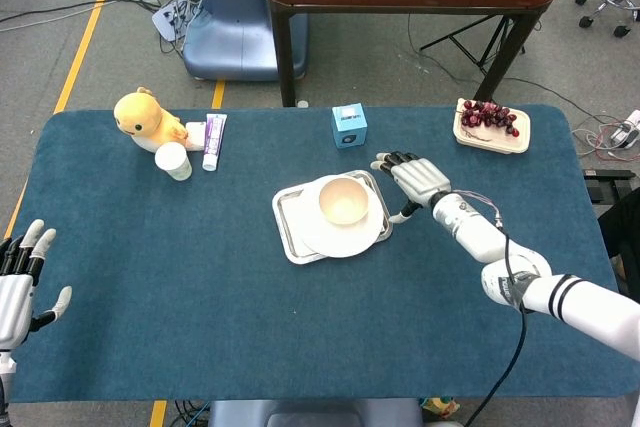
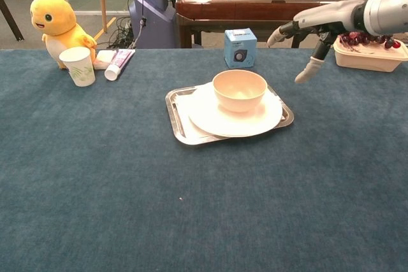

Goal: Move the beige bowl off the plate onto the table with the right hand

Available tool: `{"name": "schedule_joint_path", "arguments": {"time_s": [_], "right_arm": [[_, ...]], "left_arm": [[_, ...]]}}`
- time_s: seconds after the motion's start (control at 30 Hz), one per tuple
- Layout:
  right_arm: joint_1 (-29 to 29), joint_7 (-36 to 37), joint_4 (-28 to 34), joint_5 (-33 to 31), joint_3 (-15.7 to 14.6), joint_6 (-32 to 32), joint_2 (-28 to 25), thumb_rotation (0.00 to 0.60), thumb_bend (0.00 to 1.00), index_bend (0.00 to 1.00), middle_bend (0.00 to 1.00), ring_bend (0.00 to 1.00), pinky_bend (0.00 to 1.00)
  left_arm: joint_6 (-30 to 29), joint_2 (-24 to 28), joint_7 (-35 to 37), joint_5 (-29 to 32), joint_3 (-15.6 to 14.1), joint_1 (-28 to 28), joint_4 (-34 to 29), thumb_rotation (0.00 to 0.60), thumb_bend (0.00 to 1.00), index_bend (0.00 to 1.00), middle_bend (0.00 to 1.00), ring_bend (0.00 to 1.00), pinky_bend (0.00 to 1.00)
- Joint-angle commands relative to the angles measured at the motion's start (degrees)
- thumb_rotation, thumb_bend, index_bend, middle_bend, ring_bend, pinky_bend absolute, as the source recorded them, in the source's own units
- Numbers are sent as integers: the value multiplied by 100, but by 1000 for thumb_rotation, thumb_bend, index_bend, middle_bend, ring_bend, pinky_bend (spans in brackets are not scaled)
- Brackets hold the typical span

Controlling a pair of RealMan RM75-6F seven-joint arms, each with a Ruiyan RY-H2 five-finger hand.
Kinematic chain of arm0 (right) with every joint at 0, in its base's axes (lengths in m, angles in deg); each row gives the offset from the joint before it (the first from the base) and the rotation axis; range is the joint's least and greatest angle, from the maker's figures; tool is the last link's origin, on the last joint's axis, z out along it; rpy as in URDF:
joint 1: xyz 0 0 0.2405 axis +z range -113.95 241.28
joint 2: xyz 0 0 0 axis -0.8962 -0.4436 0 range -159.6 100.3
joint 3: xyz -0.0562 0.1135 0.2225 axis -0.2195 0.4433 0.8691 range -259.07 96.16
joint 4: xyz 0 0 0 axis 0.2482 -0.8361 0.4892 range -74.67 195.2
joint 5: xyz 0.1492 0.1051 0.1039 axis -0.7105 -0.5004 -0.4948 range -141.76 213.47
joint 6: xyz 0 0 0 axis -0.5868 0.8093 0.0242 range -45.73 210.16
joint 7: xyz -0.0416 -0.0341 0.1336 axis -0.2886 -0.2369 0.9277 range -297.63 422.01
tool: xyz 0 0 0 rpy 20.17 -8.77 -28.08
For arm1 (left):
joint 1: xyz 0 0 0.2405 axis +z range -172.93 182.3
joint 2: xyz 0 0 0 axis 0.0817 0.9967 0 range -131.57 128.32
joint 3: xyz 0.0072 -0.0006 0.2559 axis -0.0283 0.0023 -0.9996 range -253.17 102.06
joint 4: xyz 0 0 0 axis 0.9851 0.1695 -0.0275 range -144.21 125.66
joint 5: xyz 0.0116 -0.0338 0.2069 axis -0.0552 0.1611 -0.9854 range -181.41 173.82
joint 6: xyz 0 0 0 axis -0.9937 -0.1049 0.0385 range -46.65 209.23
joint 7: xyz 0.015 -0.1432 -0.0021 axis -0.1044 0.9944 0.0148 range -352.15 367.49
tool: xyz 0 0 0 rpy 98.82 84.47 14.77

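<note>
The beige bowl (image 1: 343, 200) (image 2: 239, 90) stands upright on a white plate (image 1: 334, 237) (image 2: 255, 120), which lies on a metal tray (image 1: 287, 217) (image 2: 176, 112) at mid-table. My right hand (image 1: 414, 180) (image 2: 313, 27) hovers just right of the bowl, fingers spread and empty, a short gap away from it. Far off at the table's near left edge, my left hand (image 1: 18, 287) is open and holds nothing; the chest view does not show it.
A blue box (image 1: 349, 125) (image 2: 240, 47) sits behind the tray. Grapes in a tray (image 1: 491, 126) (image 2: 369, 46) are at the back right. A yellow duck toy (image 1: 147, 119) (image 2: 56, 22), paper cup (image 1: 173, 160) (image 2: 78, 65) and tube (image 1: 214, 139) (image 2: 118, 63) stand back left.
</note>
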Motion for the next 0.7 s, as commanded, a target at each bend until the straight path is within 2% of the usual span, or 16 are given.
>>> {"name": "schedule_joint_path", "arguments": {"time_s": [0.03, 0.4, 0.7], "right_arm": [[153, -9, -126, -84, -44, -112, 129, 600, 82, 59, 59, 0, 76], [605, 166, -703, -142, -118, -495, 588, 600, 70, 32, 36, 0, 69], [829, 458, -1174, 105, -70, -768, 975, 600, 44, 7, 8, 0, 46]], "left_arm": [[1, 5, 11, -6, -2, -2, -1, 600, 325, 0, 0, 0, 0], [-13, 47, 106, -1, 6, 8, -2, 600, 325, 0, 0, 0, 0], [-21, 75, 198, 22, 23, 16, 19, 600, 325, 0, 0, 0, 0]]}}
